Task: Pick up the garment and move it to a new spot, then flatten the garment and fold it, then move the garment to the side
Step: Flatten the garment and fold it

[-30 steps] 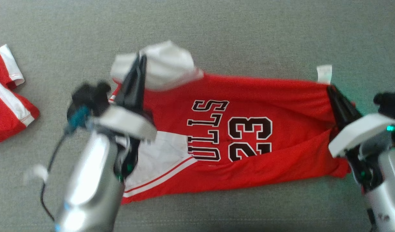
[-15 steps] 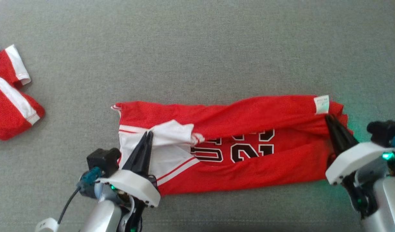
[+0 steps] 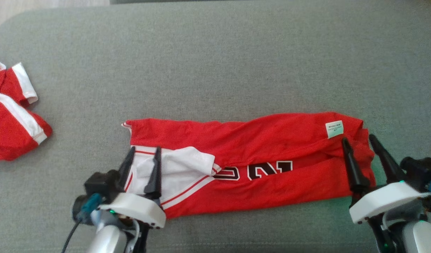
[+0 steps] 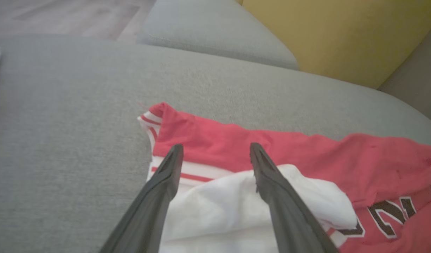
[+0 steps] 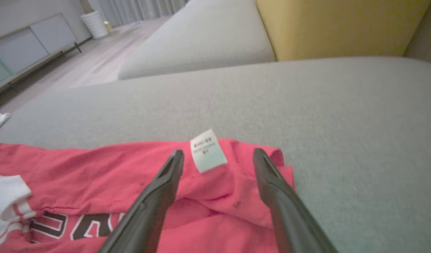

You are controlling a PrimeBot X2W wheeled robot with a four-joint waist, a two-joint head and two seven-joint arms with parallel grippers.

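The garment (image 3: pixel 264 140) is a red jersey with white trim and black lettering, lying folded into a long band across the grey cushion (image 3: pixel 215 70). Its far half is laid over the near half, covering most of the print. My left gripper (image 3: pixel 142 154) stands open over the white sleeve end (image 4: pixel 236 203), holding nothing. At the other end my right gripper (image 3: pixel 358 140) is open too, its fingers (image 5: pixel 162 189) apart just to the right of the white label (image 5: pixel 207 150). The red cloth (image 5: pixel 96 168) lies loose beneath them.
A second red and white garment (image 3: pixel 11 119) lies crumpled at the cushion's left edge. A yellow cushion (image 4: pixel 335 35) stands behind the seat. Wooden floor (image 5: pixel 85 63) and a low cabinet (image 5: pixel 22 49) lie beyond the sofa.
Both grippers carried the far edge of the jersey toward me and laid it over the near half, then opened and let go. The head camera also tilted.
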